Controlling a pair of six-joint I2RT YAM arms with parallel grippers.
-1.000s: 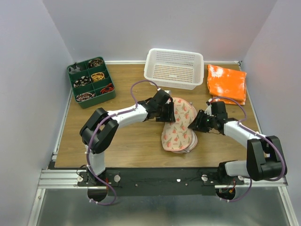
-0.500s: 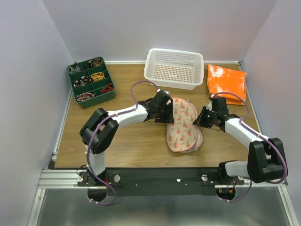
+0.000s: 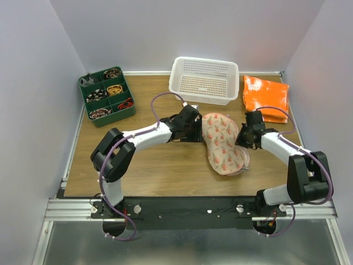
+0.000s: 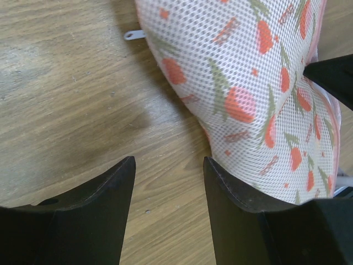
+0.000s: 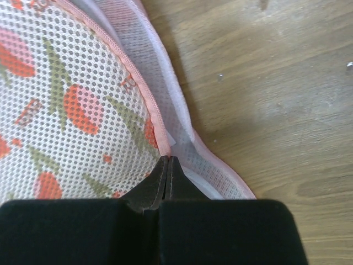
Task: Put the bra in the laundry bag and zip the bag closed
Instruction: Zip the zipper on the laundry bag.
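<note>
The laundry bag (image 3: 223,143), a pale pink mesh pouch with a red fruit print, lies slanted on the wooden table between both arms. My left gripper (image 3: 199,131) stands open at the bag's upper left end; in the left wrist view (image 4: 168,160) only bare wood lies between its fingers, and the bag (image 4: 248,83) bulges against the right finger. A small metal tab (image 4: 132,35) sticks out at the bag's edge. My right gripper (image 3: 241,139) is shut, its tips (image 5: 167,159) pinched on the pink zipper rim of the bag (image 5: 66,110). The bra is hidden.
A white perforated basket (image 3: 205,80) stands at the back centre. An orange-and-white folded cloth (image 3: 266,97) lies at the back right. A green compartment tray (image 3: 106,96) with small items sits at the back left. Grey walls close in both sides.
My right gripper has shut on the bag's rim and drawn away to the right and back. The bag's near end swung right with it. The left arm barely moved.
</note>
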